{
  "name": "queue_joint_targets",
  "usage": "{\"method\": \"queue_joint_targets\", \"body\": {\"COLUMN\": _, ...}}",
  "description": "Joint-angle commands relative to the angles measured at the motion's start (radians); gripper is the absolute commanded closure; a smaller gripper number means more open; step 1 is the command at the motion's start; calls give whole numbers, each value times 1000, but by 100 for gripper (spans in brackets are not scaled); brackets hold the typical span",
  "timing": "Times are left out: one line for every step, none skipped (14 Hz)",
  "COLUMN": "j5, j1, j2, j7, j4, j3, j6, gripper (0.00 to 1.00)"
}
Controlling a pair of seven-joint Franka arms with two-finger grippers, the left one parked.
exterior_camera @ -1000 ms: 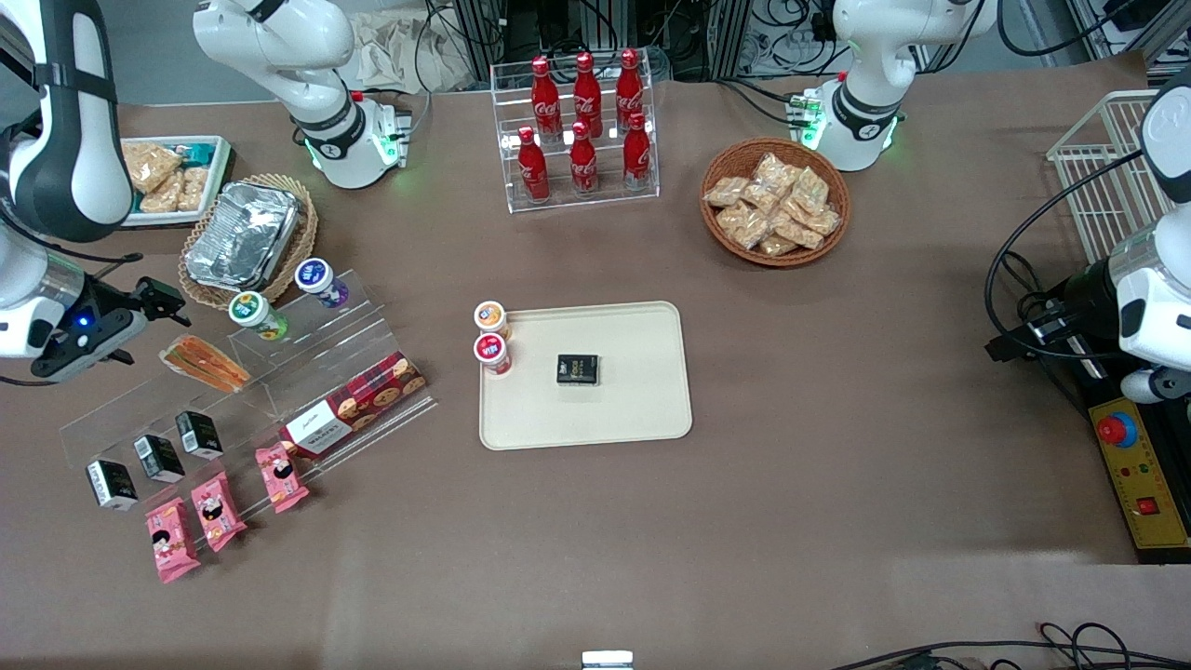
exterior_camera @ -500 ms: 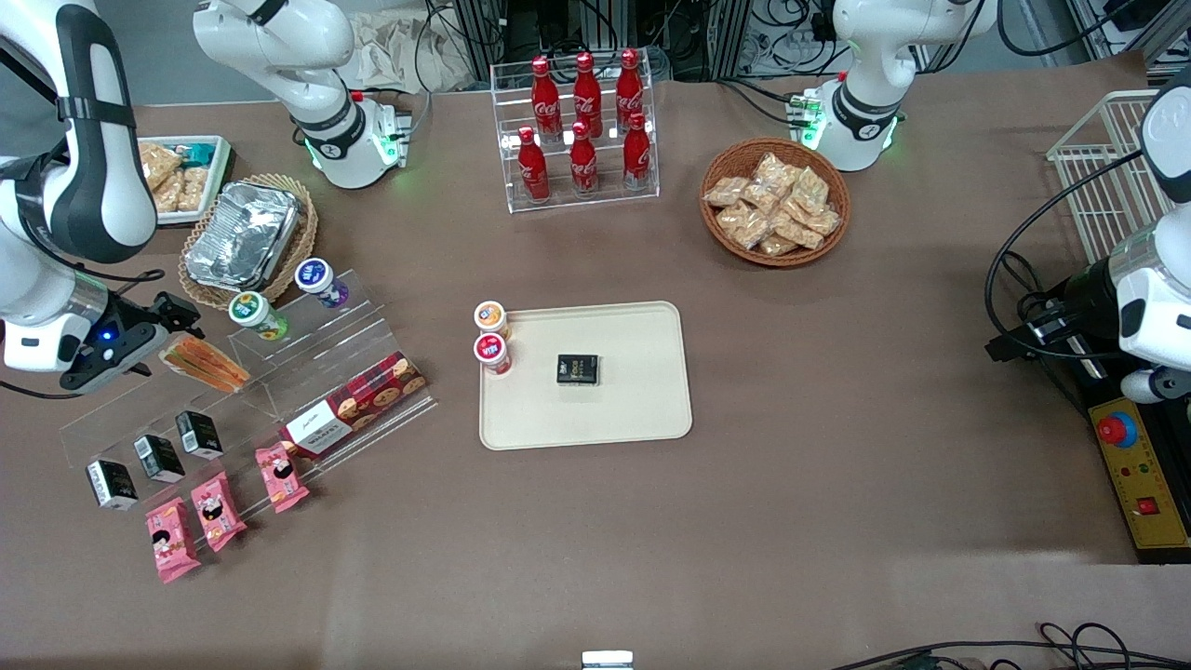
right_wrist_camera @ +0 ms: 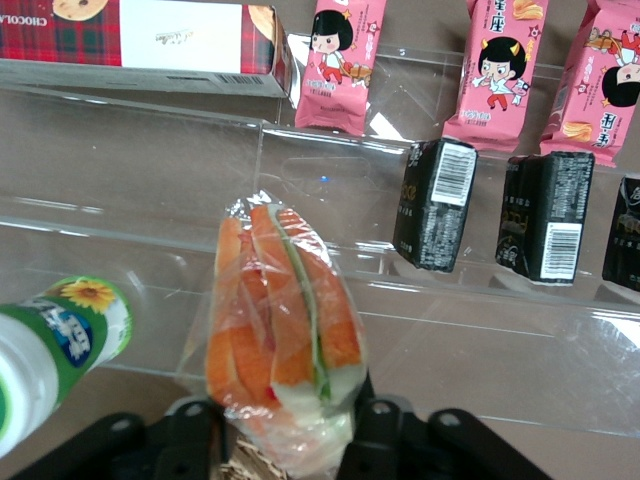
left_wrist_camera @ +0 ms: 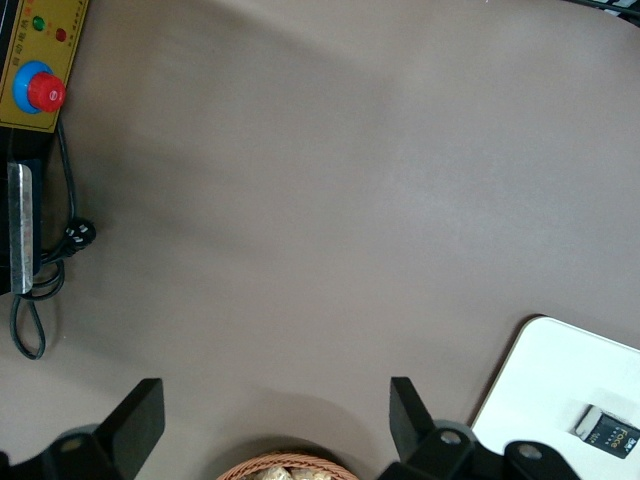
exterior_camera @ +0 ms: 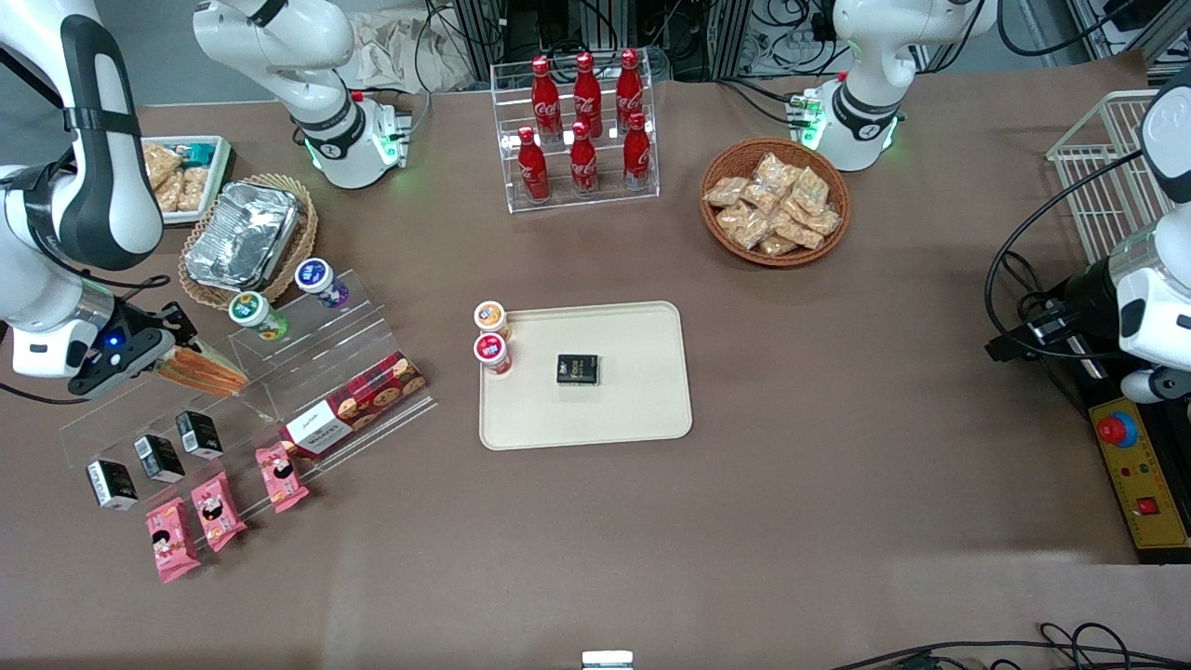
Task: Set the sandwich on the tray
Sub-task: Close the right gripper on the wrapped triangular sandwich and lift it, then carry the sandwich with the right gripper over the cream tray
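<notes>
The sandwich [exterior_camera: 209, 370], an orange, white and green wedge in clear wrap, lies on the upper step of the clear acrylic shelf [exterior_camera: 307, 372] toward the working arm's end of the table. My right gripper [exterior_camera: 169, 357] is at the sandwich's end, its fingers pressed on both sides of the wrap. In the right wrist view the sandwich [right_wrist_camera: 282, 320] fills the gap between the black fingers [right_wrist_camera: 372, 425] of the gripper [right_wrist_camera: 283, 425]. The cream tray [exterior_camera: 642, 409] lies at the table's middle and also shows in the left wrist view [left_wrist_camera: 560, 370].
On the tray are a black box [exterior_camera: 578, 369] and two capped cups [exterior_camera: 491, 352] at its edge. Beside the sandwich stands a green-lidded cup [exterior_camera: 253, 312]. Black cartons [exterior_camera: 158, 456], pink packets [exterior_camera: 214, 507] and a cookie box [exterior_camera: 358, 400] fill the shelf's lower steps. A foil container [exterior_camera: 244, 233] lies farther back.
My right gripper has moved down onto the sandwich's end, which it now covers. The sandwich has stayed in place.
</notes>
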Motion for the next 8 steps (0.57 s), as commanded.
{"method": "queue_joint_targets", "body": {"j5": -1, "j1": -7, "j2": 0, "j7": -45, "j4": 21, "j3": 3, "j6": 6, "gripper": 74}}
{"method": "queue_joint_targets", "body": {"j5": -1, "j1": -6, "j2": 0, "j7": -50, "j4": 48, "j3": 3, "j6": -3, "gripper": 74}}
{"method": "queue_joint_targets", "body": {"j5": -1, "j1": 0, "j2": 3, "j7": -62, "j4": 88, "j3": 3, "j6": -12, "gripper": 74}}
{"method": "queue_joint_targets", "body": {"j5": -1, "j1": 3, "j2": 12, "j7": -77, "j4": 143, "j3": 9, "j6": -49, "gripper": 74}}
{"method": "queue_joint_targets", "body": {"j5": -3, "j1": 9, "j2": 34, "j7": -79, "j4": 214, "j3": 14, "j6": -105, "gripper": 74}}
{"method": "queue_joint_targets", "body": {"j5": -1, "j1": 29, "j2": 64, "j7": -79, "j4": 301, "j3": 14, "j6": -179, "gripper": 74}}
{"method": "queue_joint_targets", "body": {"j5": 0, "j1": 43, "j2": 100, "j7": -79, "j4": 393, "j3": 15, "j6": -255, "gripper": 74}}
{"method": "queue_joint_targets", "body": {"j5": 0, "j1": 66, "j2": 129, "j7": -79, "j4": 476, "j3": 20, "j6": -324, "gripper": 74}}
